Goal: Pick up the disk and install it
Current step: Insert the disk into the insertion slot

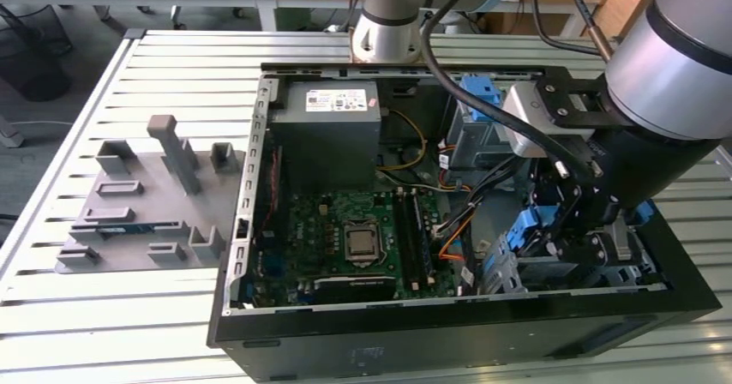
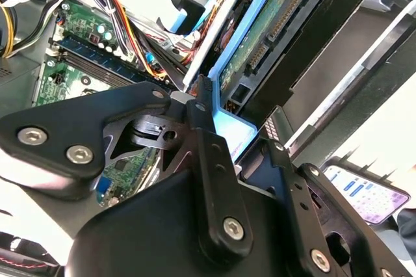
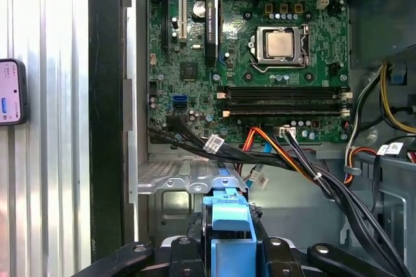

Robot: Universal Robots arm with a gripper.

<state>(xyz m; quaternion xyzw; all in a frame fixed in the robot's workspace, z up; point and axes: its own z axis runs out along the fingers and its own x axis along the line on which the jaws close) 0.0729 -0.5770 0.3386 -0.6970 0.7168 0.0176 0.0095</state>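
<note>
the gripper (image 1: 568, 230) is down inside the open computer case (image 1: 458, 350), at the drive cage corner on the exterior view's right. its fingers (image 3: 190, 251) are clamped on the disk (image 3: 229, 238), gripping it by its blue side rails, so the pick-up part looks done. in the second wrist view the disk (image 2: 273, 23) stands on edge with its circuit-board side and connector showing, close against the cage wall. whether it is fully seated cannot be told; the install reads as underway, not finished. the motherboard (image 1: 343, 238) and power supply (image 1: 332, 114) lie beside it, apart from the gripper.
</note>
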